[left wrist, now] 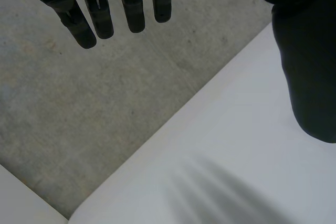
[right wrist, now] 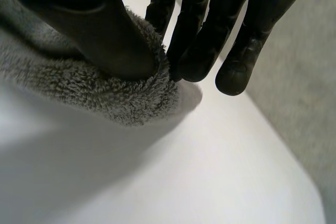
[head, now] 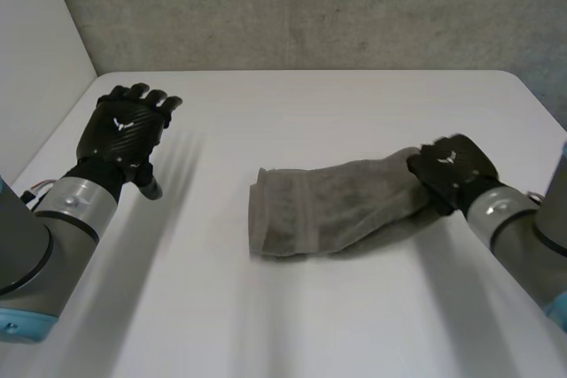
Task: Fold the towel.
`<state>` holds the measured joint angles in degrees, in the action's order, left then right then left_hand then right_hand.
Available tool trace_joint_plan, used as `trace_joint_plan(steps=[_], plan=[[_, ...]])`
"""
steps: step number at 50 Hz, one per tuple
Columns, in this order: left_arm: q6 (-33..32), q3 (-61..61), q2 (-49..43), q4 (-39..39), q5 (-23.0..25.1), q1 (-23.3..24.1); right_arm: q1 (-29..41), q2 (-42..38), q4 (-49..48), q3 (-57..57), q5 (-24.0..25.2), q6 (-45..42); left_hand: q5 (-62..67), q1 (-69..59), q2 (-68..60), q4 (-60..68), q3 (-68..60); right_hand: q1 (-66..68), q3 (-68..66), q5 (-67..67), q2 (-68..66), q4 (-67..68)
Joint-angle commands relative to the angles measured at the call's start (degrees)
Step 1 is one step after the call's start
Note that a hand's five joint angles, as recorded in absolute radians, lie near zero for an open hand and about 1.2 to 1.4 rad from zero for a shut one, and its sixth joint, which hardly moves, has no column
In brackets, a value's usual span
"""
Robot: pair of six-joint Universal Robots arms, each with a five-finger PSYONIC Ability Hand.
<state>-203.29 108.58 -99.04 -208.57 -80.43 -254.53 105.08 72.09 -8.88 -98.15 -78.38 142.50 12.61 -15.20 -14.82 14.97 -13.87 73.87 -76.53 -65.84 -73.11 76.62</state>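
Observation:
A grey towel [head: 328, 205] lies folded into a long bundle across the middle of the white table [head: 292, 325]. My right hand [head: 452, 170] is at the towel's right end. In the right wrist view the thumb [right wrist: 100, 35] presses into the towel's fluffy edge [right wrist: 105, 95] and the fingers [right wrist: 197, 40] close against it, pinching the cloth. My left hand [head: 124, 130] hovers over the table's far left part, well apart from the towel. Its fingers [left wrist: 100, 9] are straight and hold nothing.
A grey concrete wall [head: 310, 6] runs behind the table's far edge, and a white wall [head: 31, 59] stands at the left. The table's right edge [head: 545, 121] lies well to the right of my right hand. Bare tabletop [left wrist: 247, 145] lies below my left hand.

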Motion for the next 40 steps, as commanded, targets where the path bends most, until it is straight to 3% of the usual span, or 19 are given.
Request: trace_joint_plan(steps=[1, 4, 6, 9, 15, 18, 20, 21, 22, 23, 30, 32, 40], plan=[[0.8, -1.8, 1.6, 0.0, -0.4, 0.1, 16.9, -7.6, 2.0, 12.6, -1.2, -8.1, -12.4, 5.0, 4.6, -4.8, 3.7, 6.1, -3.5, -4.2, -6.9, 3.4], [2.7, -2.5, 2.6, 0.0, -0.5, 0.3, 20.0, -9.7, 2.8, 15.2, -1.6, -10.1, -12.4, 5.0, 4.6, -4.8, 3.7, 6.1, -3.5, -4.2, -6.9, 3.4], [4.1, -3.0, 3.1, 0.0, -0.6, 0.5, 27.1, -13.3, 4.6, 19.3, -1.2, -14.5, -12.4, 5.0, 4.6, -4.8, 3.7, 6.1, -3.5, -4.2, -6.9, 3.4], [7.1, -4.0, 3.9, 0.4, -0.7, 0.7, 31.8, -16.3, 4.9, 21.0, -1.1, -16.0, -12.4, 5.0, 4.6, -4.8, 3.7, 6.1, -3.5, -4.2, -6.9, 3.4], [10.1, -5.4, 4.5, 0.7, -0.8, 1.7, 34.1, -20.4, 4.8, 22.4, -2.0, -15.3, -12.2, 4.8, 4.4, -4.6, 3.5, 6.1, -3.5, -4.2, -6.9, 3.4], [10.1, -5.8, 3.9, 0.9, -0.8, 3.1, 33.6, -19.7, 4.8, 21.6, -2.5, -13.3, -12.1, 4.7, 4.3, -4.4, 3.3, 1.3, 1.3, 0.7, -2.1, -1.4], [10.1, -6.1, 3.7, 0.9, -0.8, 4.0, 32.4, -16.1, 4.8, 20.0, -2.0, -6.8, -11.9, 4.5, 4.1, -4.3, 3.1, -12.4, 15.1, 14.4, 11.6, -15.2], [10.2, -6.4, 3.5, 0.9, -0.8, 4.9, 32.4, -16.1, 4.8, 20.0, -2.0, -6.8, -11.9, 4.5, 4.1, -4.3, 3.1, -12.5, 15.1, 14.5, 11.7, -15.2], [10.2, -6.7, 3.0, 1.0, -0.8, 5.8, 30.8, -12.8, 4.7, 18.7, -1.6, -2.4, -11.7, 4.3, 3.9, -4.1, 3.0, -33.6, 36.3, 35.6, 32.9, -36.4], [10.2, -6.7, 3.0, 1.0, -0.8, 5.8, 28.9, -10.2, 4.6, 17.6, -1.0, 1.9, -11.7, 4.3, 3.9, -4.1, 3.0, -63.9, 66.5, 65.8, 63.1, -66.6], [10.5, -11.2, -2.0, 2.8, -4.4, 10.4, 23.1, -2.8, 5.1, 14.4, 1.7, 14.4, -11.2, 3.8, 3.4, -3.6, 2.5, -63.9, 66.5, 65.8, 63.1, -66.6], [10.8, -12.5, -3.4, 3.9, -5.7, 11.5, 18.0, -0.1, 5.6, 12.4, 2.1, 17.8, -11.0, 3.6, 3.3, -3.4, 2.3, -63.9, 66.5, 65.8, 63.1, -66.6], [16.1, -20.3, -11.9, 12.2, -9.2, 17.3, 11.0, 0.4, 7.5, 10.7, 2.0, 18.5, -10.9, 3.5, 3.1, -3.2, 2.1, -63.9, 66.5, 65.8, 63.1, -66.6]])
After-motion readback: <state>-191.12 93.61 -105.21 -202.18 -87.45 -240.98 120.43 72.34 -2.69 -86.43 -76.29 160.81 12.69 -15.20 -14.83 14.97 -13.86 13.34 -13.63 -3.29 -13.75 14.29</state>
